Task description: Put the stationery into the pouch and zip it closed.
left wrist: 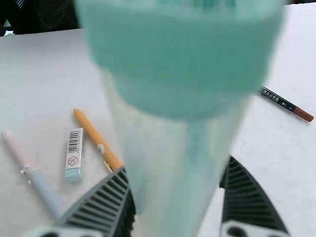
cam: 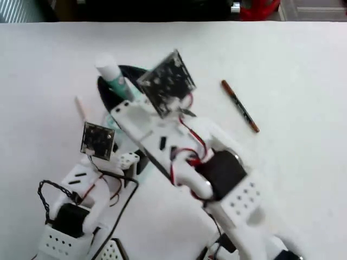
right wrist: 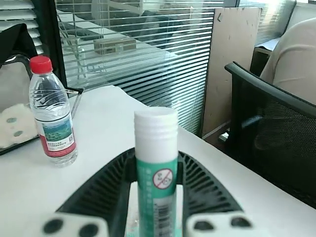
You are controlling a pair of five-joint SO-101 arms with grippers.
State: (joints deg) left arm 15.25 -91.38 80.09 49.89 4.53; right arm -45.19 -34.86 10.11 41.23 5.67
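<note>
Far left, on the matte white bench [cam: 293,65]: a slim pen with a pale pink barrel [left wrist: 29,175], its near end running to blue-grey and blurring out. Beside it lies a small rectangular eraser [left wrist: 74,154] in a white paper sleeve with a barcode, one pale teal end bare. Next to that is an orange pen [left wrist: 94,138], smooth plastic, lying at a slant; its lower end is hidden behind my left jaw.

My left end effector [left wrist: 175,165]: ribbed black jaws close in on both sides of the pouch [left wrist: 182,64], gripping it. The pouch is soft, translucent and pale, with an opaque teal band across the top. It is badly blurred and cut off at the top edge; I cannot make out a zip. From above, my left arm sits folded low, near the bench's front edge.

My right end effector [right wrist: 155,165] is clamped on a glue stick [right wrist: 156,128], a cylinder with a ribbed white cap and green label, held upright. The lower part of the tube is out of sight. My right arm stretches diagonally over the left one.

Far right: a thin black marker with a brown cap [cam: 239,105] lies flat, well apart from both arms.
</note>
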